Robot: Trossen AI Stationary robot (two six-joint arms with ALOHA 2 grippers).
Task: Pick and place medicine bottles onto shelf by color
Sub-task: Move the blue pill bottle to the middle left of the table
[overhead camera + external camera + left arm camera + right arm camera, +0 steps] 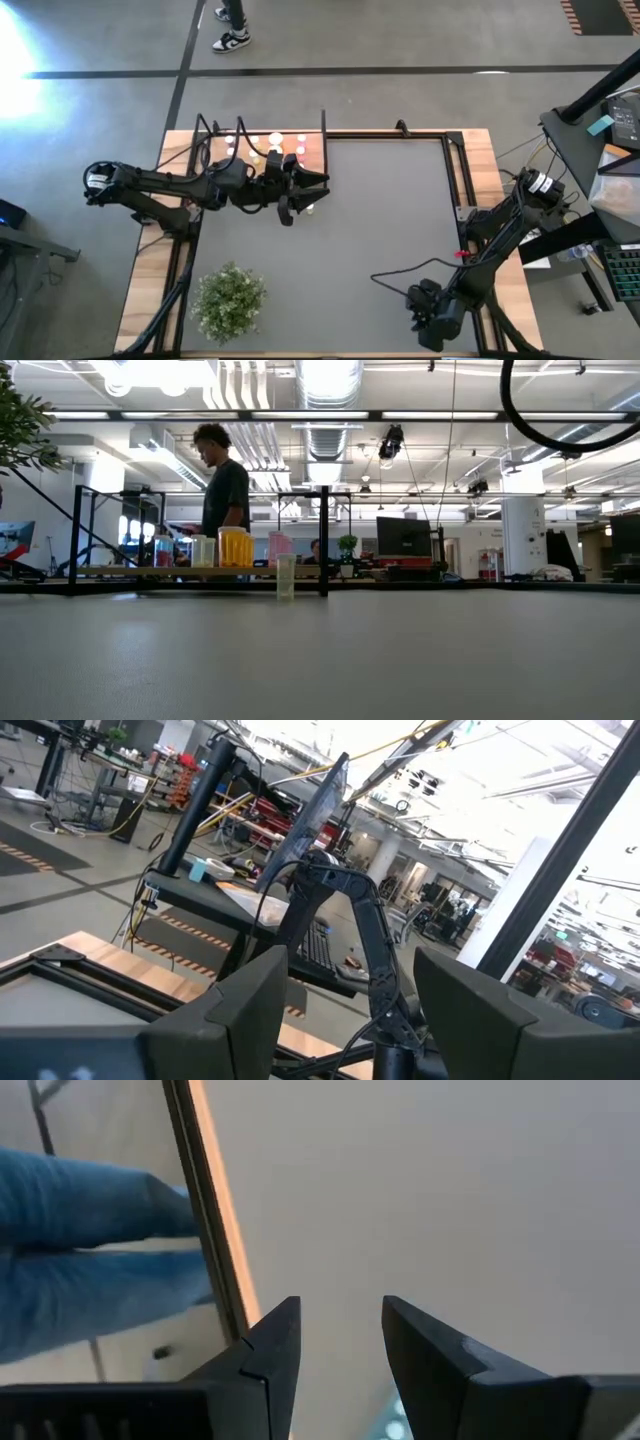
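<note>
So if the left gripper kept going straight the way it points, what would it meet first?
Nothing close, probably. The left gripper is open and points out over bare tabletop. Its wrist view shows only the right arm in line, far across the table, though depth is hard to judge.

The tabletop point(380, 220) is dark grey, framed in light wood; the shelf point(312, 152) is pale wood with black rods; its medicine bottles point(234, 548) show orange, pink and white bodies; one pale bottle point(286, 576) stands apart; the plant point(229, 299) is green; both arms are black.
</note>
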